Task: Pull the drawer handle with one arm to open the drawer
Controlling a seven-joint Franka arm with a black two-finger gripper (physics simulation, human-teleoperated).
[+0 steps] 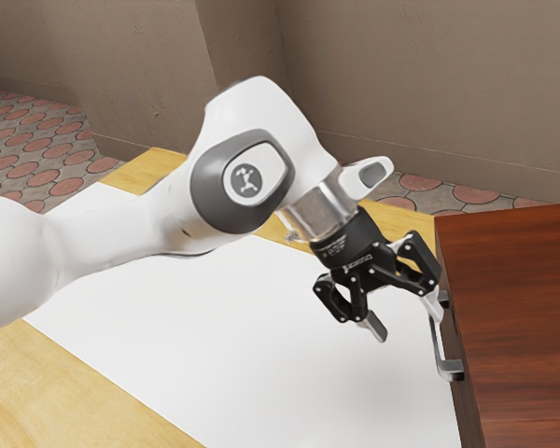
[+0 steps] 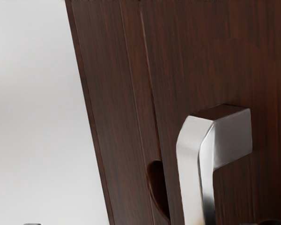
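Approach is in hand: the gripper (image 1: 406, 313) is held wide open, empty, just beside the handle (image 1: 443, 343) of the drawer (image 2: 215, 70) at the desk's (image 1: 75, 397) edge on the exterior view's right; next, the handle must be straddled and clamped

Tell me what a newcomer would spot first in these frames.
The large white robot arm reaches in from the exterior view's left. Its black two-finger tool is open right beside the brushed silver metal bar handle. That handle sits on the front of the dark reddish-brown wooden drawer cabinet at the exterior view's right, and the wrist view shows it close up.
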